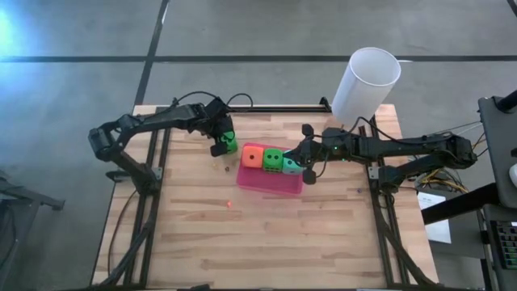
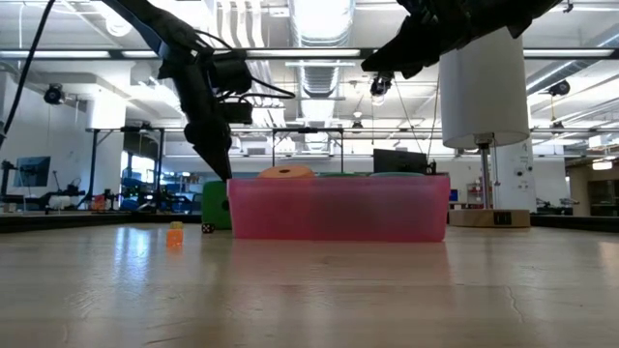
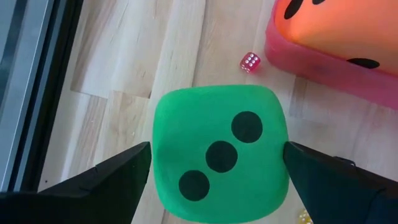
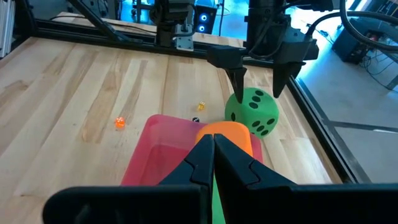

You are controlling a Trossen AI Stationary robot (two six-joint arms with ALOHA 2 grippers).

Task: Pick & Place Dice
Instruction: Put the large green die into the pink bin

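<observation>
Hovering my left pincer [image 1: 224, 139] over a bright green soft cube die with black pips [image 1: 229, 141], fingers spread wide to either side of it and not pressing on it. In the left wrist view that die [image 3: 221, 152] sits on the pale wooden plank worktop [image 3: 124, 93] with three pips facing up, and my two dark fingers [image 3: 106, 180] stand apart from its sides. It rests just beside the end of the pink rectangular bin [image 1: 271, 179] that carries the orange die.

In the bin itself, three more soft dice sit in a row: an orange cube [image 1: 253, 156] at the end nearest my left pincer, a second bright green cube [image 1: 274, 159] touching it in the middle, and a teal cube [image 1: 291, 166] at the far end. My right pincer [image 1: 308, 171] hangs over the bin at the teal cube's end, fingers pressed together with nothing between them, as the right wrist view shows [image 4: 213, 152].

Beyond the bin, past my right arm, a tall white cylinder [image 1: 365, 85] stands upright at the worktop's edge. A few tiny dice lie loose on the wood near the bin: a little red one [image 3: 250, 61] between the green die and the bin, and a small orange one [image 2: 175, 234] farther out from the bin's end.
</observation>
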